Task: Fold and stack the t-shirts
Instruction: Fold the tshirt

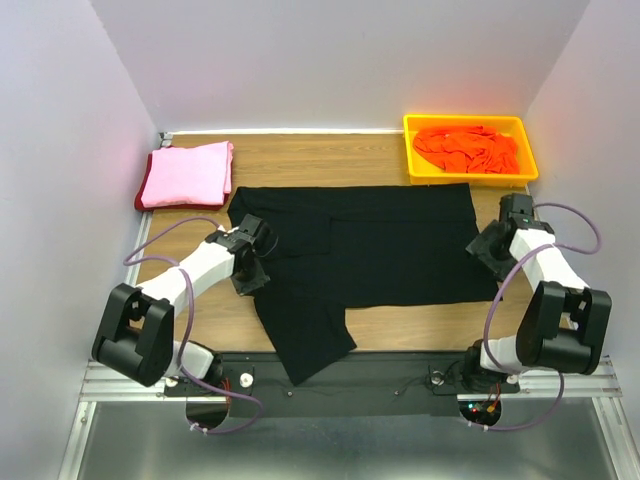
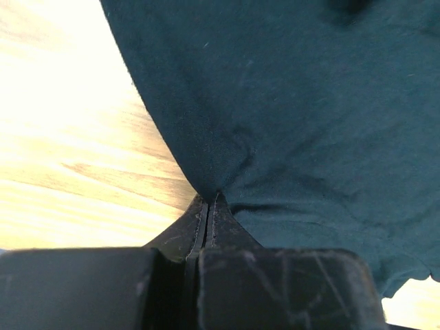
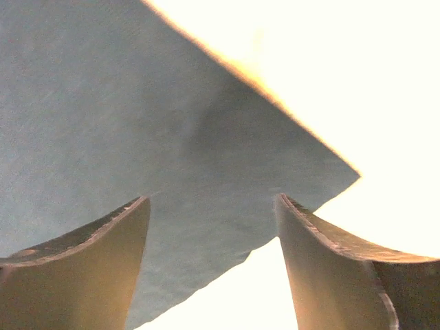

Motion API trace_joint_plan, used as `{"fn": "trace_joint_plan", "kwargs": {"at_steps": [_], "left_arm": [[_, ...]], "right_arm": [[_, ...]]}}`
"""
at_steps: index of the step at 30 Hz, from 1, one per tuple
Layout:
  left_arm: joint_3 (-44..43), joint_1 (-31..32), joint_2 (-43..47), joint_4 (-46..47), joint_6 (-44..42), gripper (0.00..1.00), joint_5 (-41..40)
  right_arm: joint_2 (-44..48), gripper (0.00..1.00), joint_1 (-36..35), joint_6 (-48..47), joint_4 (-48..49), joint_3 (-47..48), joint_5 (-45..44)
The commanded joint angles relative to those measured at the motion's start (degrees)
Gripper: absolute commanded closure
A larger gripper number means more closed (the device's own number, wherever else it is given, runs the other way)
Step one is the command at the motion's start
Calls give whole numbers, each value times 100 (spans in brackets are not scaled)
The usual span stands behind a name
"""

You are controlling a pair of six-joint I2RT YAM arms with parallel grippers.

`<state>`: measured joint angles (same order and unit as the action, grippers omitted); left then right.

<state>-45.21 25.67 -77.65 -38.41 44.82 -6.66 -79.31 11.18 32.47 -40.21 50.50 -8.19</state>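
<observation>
Four shirts show in the top view. The black t-shirt (image 1: pixel 380 245) lies spread flat across the middle of the table (image 1: pixel 330 155), and one flap of it trails over the near edge. At the far left a folded pink t-shirt (image 1: pixel 187 172) rests on a dark red t-shirt (image 1: pixel 140 200). The orange t-shirt (image 1: pixel 465 148) sits crumpled in the yellow tray (image 1: pixel 470 122) at the far right. The left gripper (image 1: pixel 250 262) is down on the black cloth's left edge and the right gripper (image 1: pixel 487 245) is at its right edge.

From the left wrist we see the left gripper (image 2: pixel 208 203) pinched tight on a small pleat of the black cloth's hem, with wrinkles fanning out from the pinch. Bare wood lies just beside it.

From the right wrist we see the right gripper (image 3: pixel 213 199) spread wide, holding nothing. A corner of the black cloth lies under and between its fingers.

We judge this shirt to be light, limp and thin. It will sag, drag and crease rather than hold a shape, and a single layer lying flat is hard to pick off the wood. We would take it at hems and corners, where the cloth is thicker. We would press the fingertips down to the table before closing, and lift both ends together so the fold falls straight.
</observation>
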Motion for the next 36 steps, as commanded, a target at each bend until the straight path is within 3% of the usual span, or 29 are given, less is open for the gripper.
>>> {"fn": "trace_joint_plan", "kwargs": {"at_steps": [1, 14, 25, 31, 34, 36], "left_arm": [[-181, 8, 311, -175, -272, 100, -213], [126, 8, 672, 71, -448, 100, -117], [214, -36, 742, 53, -474, 100, -178], [250, -124, 856, 1, -465, 100, -222], [241, -176, 891, -26, -474, 100, -213], [206, -229, 909, -61, -474, 100, -240]], "right_arm": [[284, 26, 305, 269, -400, -189, -807], [-32, 55, 675, 304, -146, -585, -438], [-261, 60, 772, 295, 223, -1015, -684], [-392, 89, 798, 339, 312, -998, -544], [-270, 99, 798, 339, 303, -919, -483], [-173, 99, 798, 339, 294, -814, -438]]}}
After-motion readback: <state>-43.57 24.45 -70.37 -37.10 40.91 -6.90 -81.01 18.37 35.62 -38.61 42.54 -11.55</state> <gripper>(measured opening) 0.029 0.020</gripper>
